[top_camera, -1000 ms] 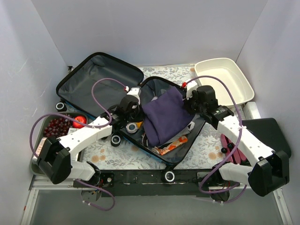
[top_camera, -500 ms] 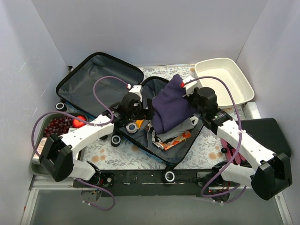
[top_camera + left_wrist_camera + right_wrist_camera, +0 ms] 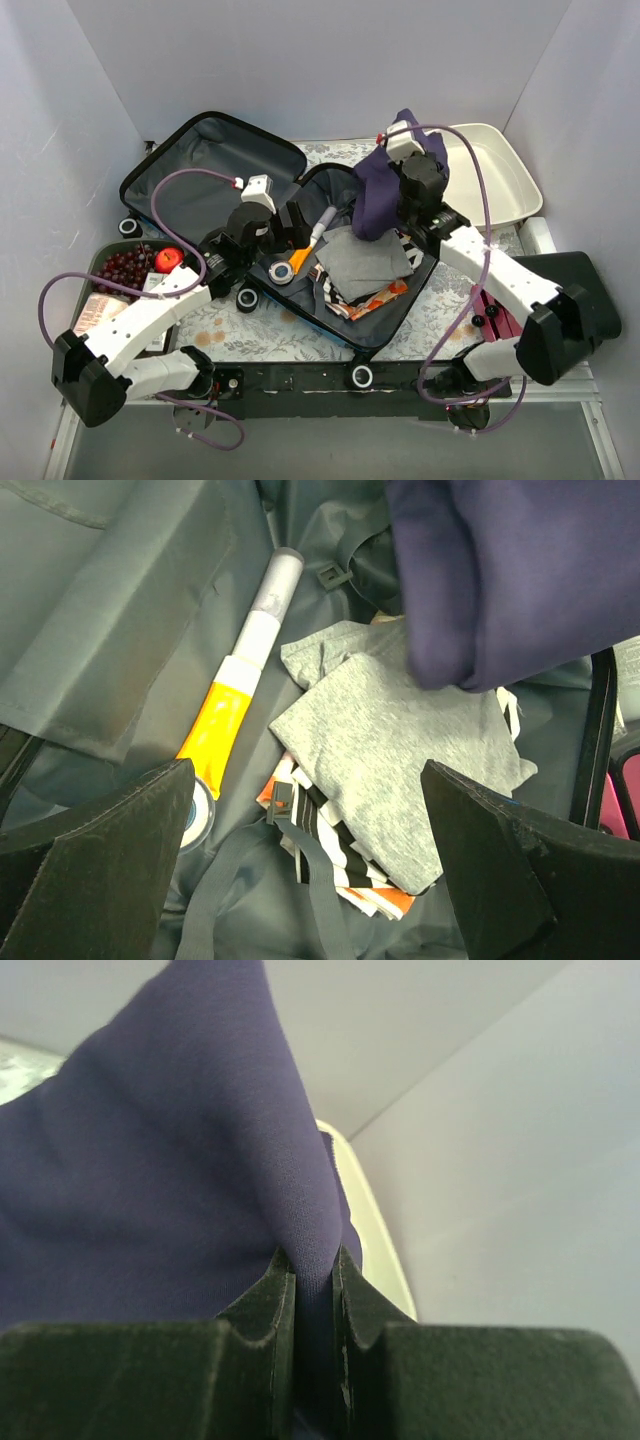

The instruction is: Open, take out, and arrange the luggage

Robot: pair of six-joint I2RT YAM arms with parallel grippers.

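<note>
Luggage (image 3: 190,175) laid open flat on floral-print table (image 3: 250,325), centre-left. Dark grey fabric lining, black trim and wheels noted. Purple cloth (image 3: 150,1160), soft and matte, is pinched between the jaws of the right gripper (image 3: 313,1270) and held up over the case's right half, beside a white tub (image 3: 495,175). Left gripper (image 3: 305,790) is spread wide with nothing held, above folded grey cloth (image 3: 400,750) and an orange-and-white tube (image 3: 245,670). Writing on the orange packet (image 3: 375,300) is too small to be read. Scene enclosed by plain pale walls (image 3: 300,60).
</note>
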